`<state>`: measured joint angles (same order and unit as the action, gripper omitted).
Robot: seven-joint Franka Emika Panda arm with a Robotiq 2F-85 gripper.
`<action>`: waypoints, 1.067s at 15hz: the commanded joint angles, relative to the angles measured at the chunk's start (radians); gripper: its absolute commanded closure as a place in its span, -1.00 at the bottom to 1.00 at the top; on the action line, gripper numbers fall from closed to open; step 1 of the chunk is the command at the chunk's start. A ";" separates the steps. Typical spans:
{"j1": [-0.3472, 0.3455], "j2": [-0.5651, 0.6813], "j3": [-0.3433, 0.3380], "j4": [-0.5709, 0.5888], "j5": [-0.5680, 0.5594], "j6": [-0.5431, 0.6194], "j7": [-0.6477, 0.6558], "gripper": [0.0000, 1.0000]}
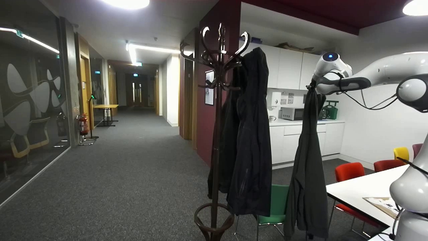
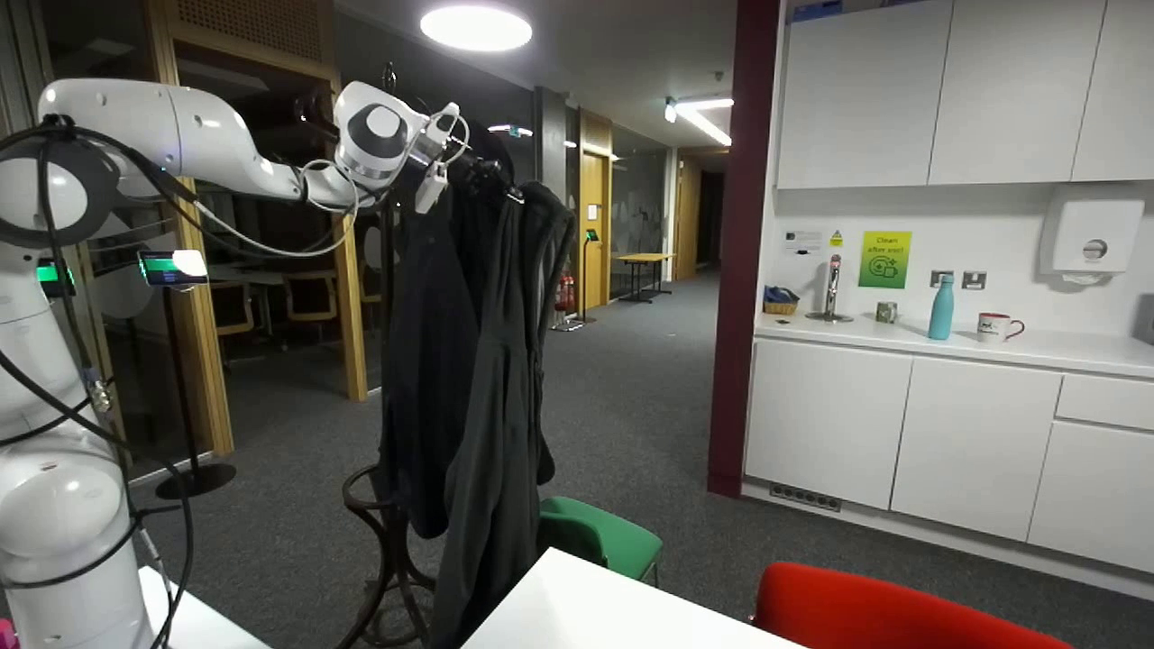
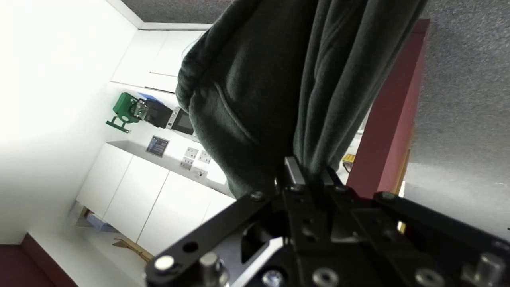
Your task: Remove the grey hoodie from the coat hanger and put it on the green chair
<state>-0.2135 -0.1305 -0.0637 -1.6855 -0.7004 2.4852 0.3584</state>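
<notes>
Kitchenette [image 2: 829,415] in bkgd; pincer [image 3: 312,175] clamped on top of grey hoodie [image 1: 307,170], hanging clear of coat hanger [image 1: 216,140], near green chair [image 2: 618,539]. Risks: swung too low, it could snag chair back or white surface [image 2: 622,608] edge; narrow pinch may slip b/c of cloth's wt.

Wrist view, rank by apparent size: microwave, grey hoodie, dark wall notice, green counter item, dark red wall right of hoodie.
1. Grey hoodie
2. Dark red wall
3. Green counter item and microwave: too close to rank; the hoodie hides part of the microwave
4. Dark wall notice
</notes>
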 commanded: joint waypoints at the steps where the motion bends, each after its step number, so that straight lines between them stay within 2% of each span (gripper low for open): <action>1: 0.010 0.108 -0.001 0.136 -0.109 0.017 0.076 0.96; 4: 0.019 0.159 0.011 0.148 -0.151 0.024 0.098 0.96; 7: 0.029 0.199 0.028 0.151 -0.085 0.045 0.060 0.96; 8: 0.062 0.215 0.001 0.160 -0.054 0.047 0.045 0.96; 12: 0.087 0.265 -0.008 0.181 0.041 0.071 0.020 0.96; 13: 0.063 0.275 0.018 0.182 0.040 0.077 0.026 0.96; 16: 0.057 0.317 0.007 0.216 0.025 0.068 0.038 0.96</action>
<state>-0.1426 0.1337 -0.0471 -1.5495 -0.6793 2.5255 0.4188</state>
